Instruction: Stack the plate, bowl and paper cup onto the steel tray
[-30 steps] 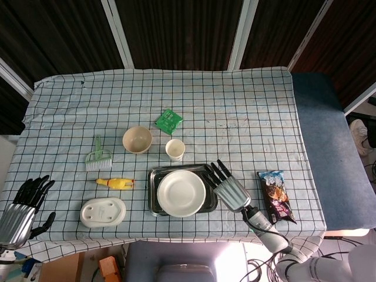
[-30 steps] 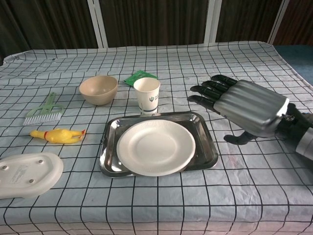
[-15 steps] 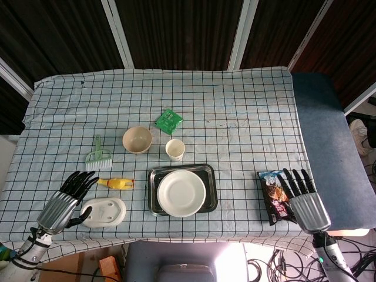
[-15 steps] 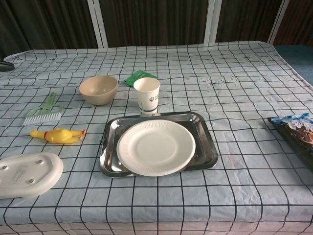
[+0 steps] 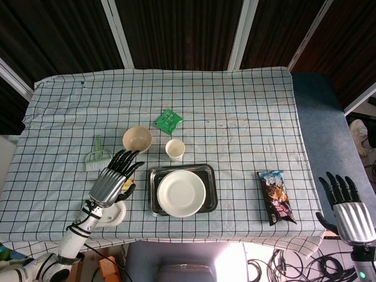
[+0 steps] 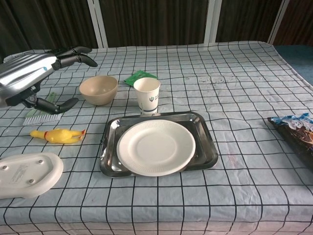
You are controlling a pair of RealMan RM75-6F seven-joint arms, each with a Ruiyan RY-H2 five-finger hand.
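Observation:
A white paper plate (image 5: 181, 192) (image 6: 156, 147) lies on the steel tray (image 5: 208, 174) (image 6: 205, 142). The tan bowl (image 5: 137, 140) (image 6: 98, 89) sits on the cloth behind and left of the tray. Beside it stands the white paper cup (image 5: 175, 150) (image 6: 146, 95), just behind the tray. My left hand (image 5: 112, 178) (image 6: 34, 74) hovers open left of the tray, fingers spread toward the bowl, holding nothing. My right hand (image 5: 346, 207) is open, off the table's right edge, seen only in the head view.
A green brush (image 5: 98, 156) (image 6: 44, 112), a yellow rubber chicken (image 6: 56, 135) and a white oval dish (image 6: 27, 173) lie left of the tray. A green packet (image 5: 168, 121) lies behind the cup. A snack bag (image 5: 276, 196) (image 6: 298, 132) lies at the right.
My left hand has moved up from the table's front left corner to just left of the tray. My right hand has drawn back from the tray to beyond the right edge.

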